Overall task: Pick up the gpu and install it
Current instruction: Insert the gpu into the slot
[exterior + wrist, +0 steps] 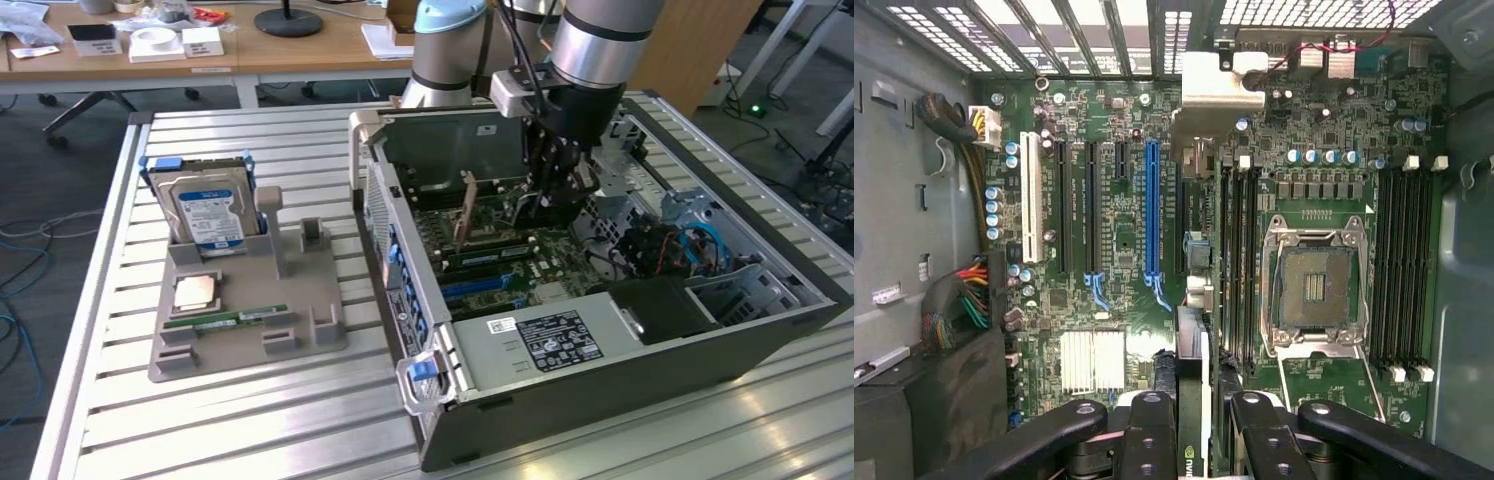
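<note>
The gpu (1192, 300) shows edge-on in the wrist view as a thin card, with its silver end bracket (1212, 88) at the far end near the case's rear grille. It stands upright over the black slots beside the blue slot (1151, 210) of the motherboard (1114, 240). My gripper (1199, 440) is partly open, with a black finger (1152, 430) on each side of the card. In the exterior view my gripper (550, 205) reaches down into the open computer case (601, 390). There the gpu (466, 215) stands upright between the gripper and the case's rear wall. Whether the card sits in a slot I cannot tell.
A grey holder (247, 335) lies on the slatted table at the exterior view's left. It carries a hard drive (203, 210), a processor chip (198, 292) and a memory stick (240, 320). Inside the case are an open processor socket (1319, 290), cable bundles (969, 300) and a labelled metal box (561, 338).
</note>
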### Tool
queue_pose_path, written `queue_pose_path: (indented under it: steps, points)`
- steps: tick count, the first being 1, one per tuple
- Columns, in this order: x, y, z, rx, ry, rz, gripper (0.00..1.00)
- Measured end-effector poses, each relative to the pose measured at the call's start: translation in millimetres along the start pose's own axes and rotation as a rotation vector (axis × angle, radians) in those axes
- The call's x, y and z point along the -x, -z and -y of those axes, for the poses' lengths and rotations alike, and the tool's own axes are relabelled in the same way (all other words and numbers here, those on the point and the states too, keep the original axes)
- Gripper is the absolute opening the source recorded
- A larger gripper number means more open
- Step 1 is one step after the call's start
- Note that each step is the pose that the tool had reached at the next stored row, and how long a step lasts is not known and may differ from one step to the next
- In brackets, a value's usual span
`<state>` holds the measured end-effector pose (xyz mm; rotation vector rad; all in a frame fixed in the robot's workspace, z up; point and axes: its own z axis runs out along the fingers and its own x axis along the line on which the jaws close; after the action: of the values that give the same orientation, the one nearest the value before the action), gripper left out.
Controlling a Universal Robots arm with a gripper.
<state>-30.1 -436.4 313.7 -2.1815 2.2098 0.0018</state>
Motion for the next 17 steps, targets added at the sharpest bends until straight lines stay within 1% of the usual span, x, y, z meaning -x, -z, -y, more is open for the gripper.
queue_pose_path:
  steps: [11,17]
  points:
    - [-0.1,0.2,-8.5,-0.0023,0.0,0.0,0.26]
    - [-0.1,0.2,-9.2,-0.0024,0.0,0.0,0.26]
